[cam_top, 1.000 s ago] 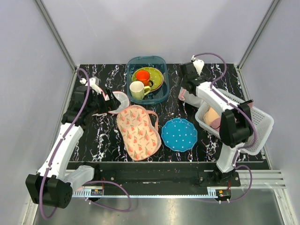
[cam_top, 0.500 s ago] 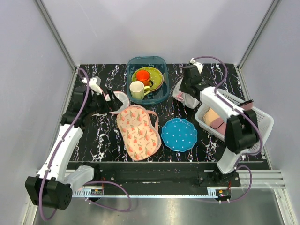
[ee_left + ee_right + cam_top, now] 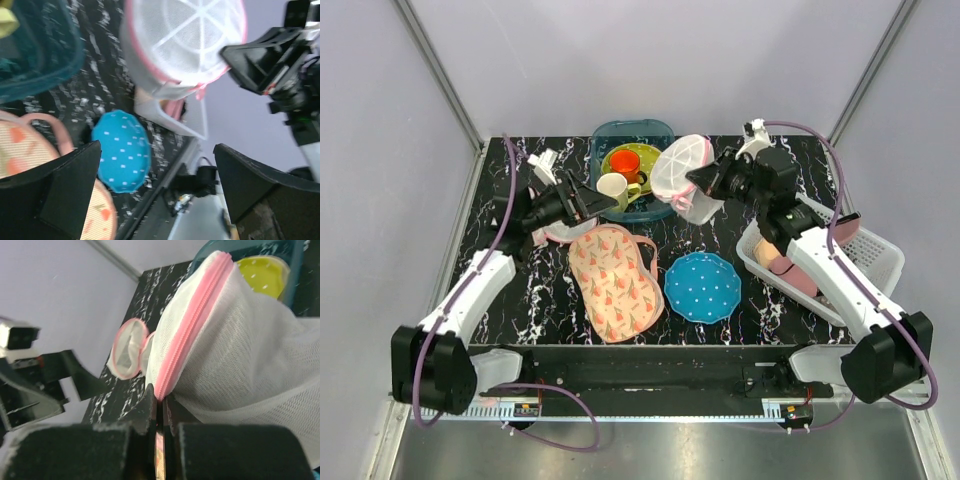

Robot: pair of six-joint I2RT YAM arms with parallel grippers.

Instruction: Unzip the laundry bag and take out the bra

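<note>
Since the earlier frame the right gripper (image 3: 705,177) has lifted the laundry bag (image 3: 680,172) off the table (image 3: 520,290), and the left gripper (image 3: 595,200) has swung inward from the left edge to face it. Now the bag hangs in the air over the far part of the table, between the teal tub (image 3: 630,124) and the white basket (image 3: 885,250). The right fingers are pressed fully together on the pink zip trim (image 3: 192,325), and the mesh sags beside them. The left fingers stand wide apart and hold nothing. The bra is not visible; it is maybe inside, but the mesh does not show it. The bag looks very light and soft, and it folds easily, so the thin mesh is a poor place to pinch. The trim is the firmer part, so the free gripper should probably take the zip pull; where the pull sits I cannot tell.
</note>
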